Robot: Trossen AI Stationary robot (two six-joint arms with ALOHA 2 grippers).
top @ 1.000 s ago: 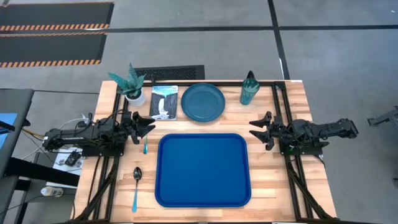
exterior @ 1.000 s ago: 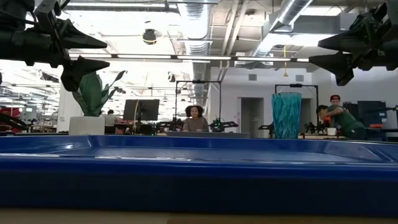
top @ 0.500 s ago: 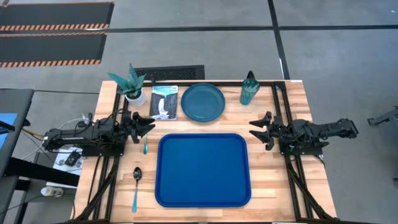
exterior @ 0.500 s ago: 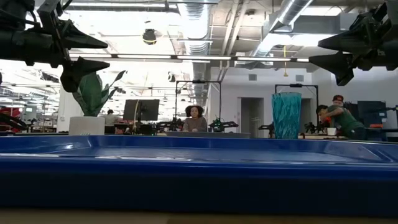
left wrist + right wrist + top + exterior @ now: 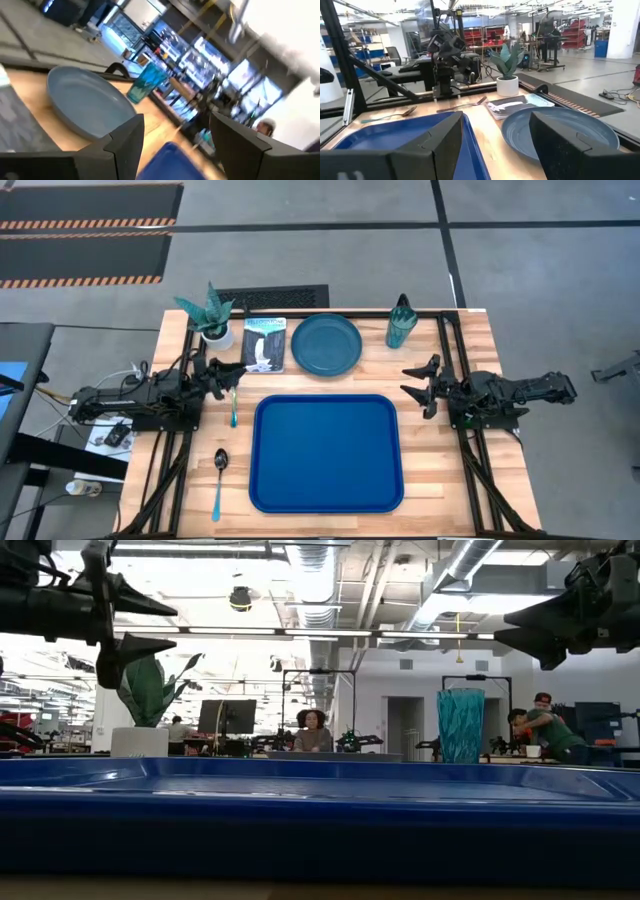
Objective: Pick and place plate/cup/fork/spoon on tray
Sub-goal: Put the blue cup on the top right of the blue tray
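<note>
On the wooden surface [image 5: 470, 350] a blue tray [image 5: 325, 453] lies in the middle, bare inside, with the plate [image 5: 326, 343] just beyond its far edge and the cup [image 5: 401, 322] to the right of the plate near the far right corner. A small booklet [image 5: 264, 344] lies just left of the plate, and a white pot with a teal plant [image 5: 213, 315] stands beside it at the far left. The fork [image 5: 234, 407] lies off the tray's left side, and the spoon [image 5: 219, 477] lies nearer the front left, apart from the tray. Grey floor with striped mats surrounds the frame; the low view shows a bright workshop with ceiling ducts and two people [image 5: 313, 730] at desks behind. The left tool [image 5: 228, 375] hangs above the surface just beyond the fork's far end, fingers spread apart, holding nothing. The right tool [image 5: 422, 381] hangs off the tray's right far corner, fingers spread wide, also holding nothing. From table height the tray's rim hides the plate, fork and spoon, and the left wrist view is blurred, but the left tool is well above the fork, not touching it.
</note>
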